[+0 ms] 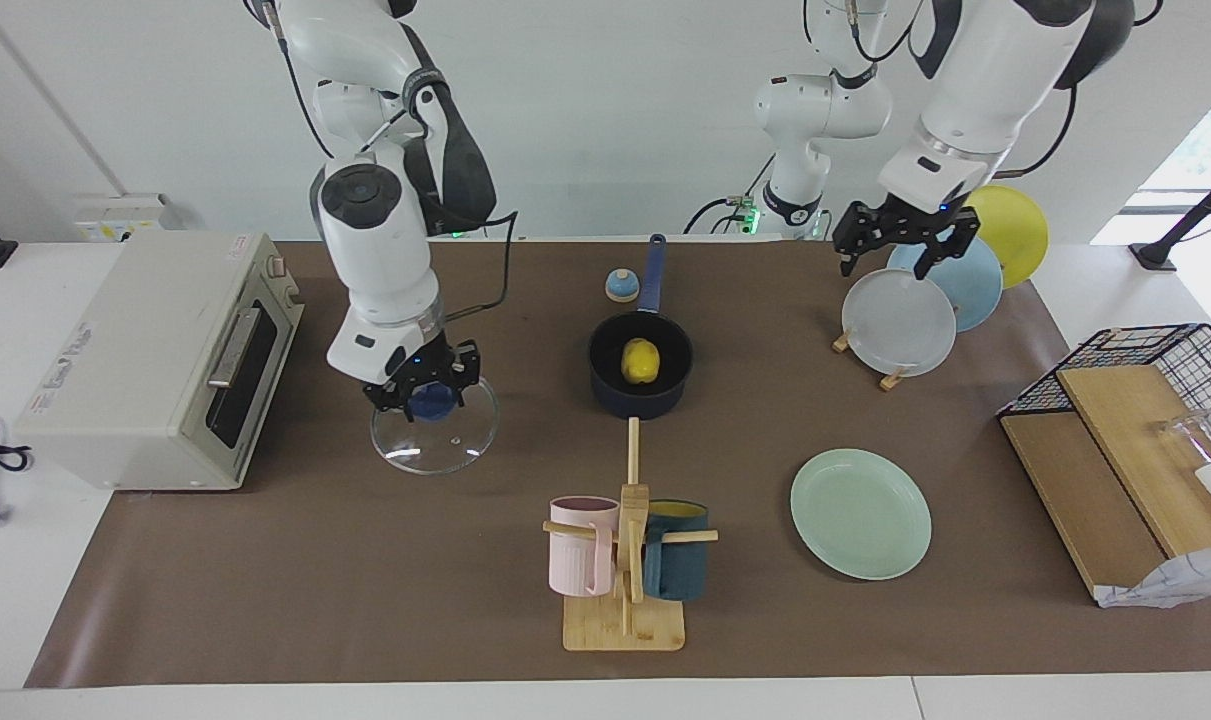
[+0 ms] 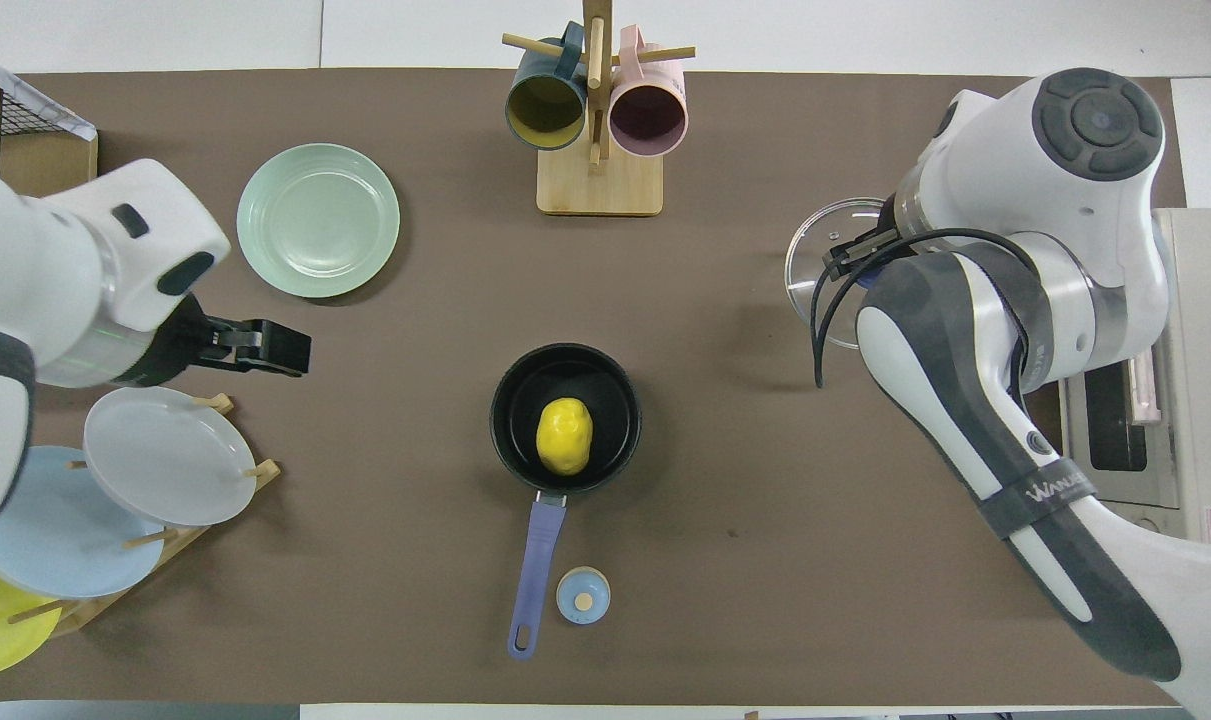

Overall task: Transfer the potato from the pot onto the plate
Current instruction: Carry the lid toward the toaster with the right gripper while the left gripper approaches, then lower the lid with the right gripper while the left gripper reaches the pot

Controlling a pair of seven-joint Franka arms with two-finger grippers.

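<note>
Lid off: right gripper (image 1: pixel 421 385) clasps the glass lid's blue knob (image 1: pixel 432 400); left gripper (image 1: pixel 892 245), spread, must next reach the potato (image 1: pixel 640 360) in the pot (image 1: pixel 605 385).

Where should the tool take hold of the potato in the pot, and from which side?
From straight above, across its narrow middle. The potato lies flat on the bottom of the pot, its long axis in line with the pot's handle. The wall rings it, so a sideways approach is likely blocked.

Glass lid (image 1: pixel 435 430), toaster oven (image 1: pixel 155 360), mug rack (image 1: pixel 627 560).
</note>
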